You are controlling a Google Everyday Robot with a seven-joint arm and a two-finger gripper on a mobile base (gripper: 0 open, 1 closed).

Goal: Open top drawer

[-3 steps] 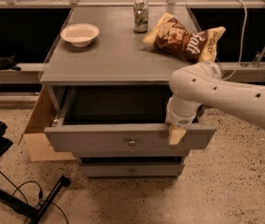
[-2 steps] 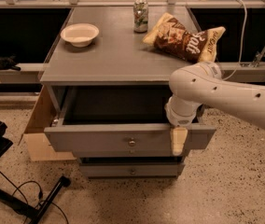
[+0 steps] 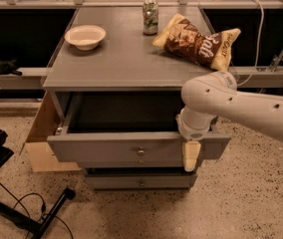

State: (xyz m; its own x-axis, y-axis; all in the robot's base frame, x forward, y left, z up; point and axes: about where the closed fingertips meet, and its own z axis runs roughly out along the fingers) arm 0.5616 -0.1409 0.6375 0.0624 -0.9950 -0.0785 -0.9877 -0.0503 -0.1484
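Observation:
The top drawer (image 3: 106, 148) of the grey cabinet is pulled out, and its dark inside shows behind the wide grey front. A small round metal knob (image 3: 140, 152) sits at the middle of the front. My gripper (image 3: 191, 156) hangs from the white arm (image 3: 241, 106) at the right part of the drawer front, its pale tip pointing down over the front's face, to the right of the knob.
On the cabinet top (image 3: 126, 59) are a white bowl (image 3: 84, 36), a soda can (image 3: 150, 17) and a brown chip bag (image 3: 197, 42). A narrower drawer (image 3: 140, 182) sits below, shut. A cardboard box (image 3: 41, 138) stands at the left. A black stand and cables (image 3: 27, 210) lie on the floor.
My gripper has moved slightly down and to the right along the drawer front. The drawer stays pulled out about as far as before.

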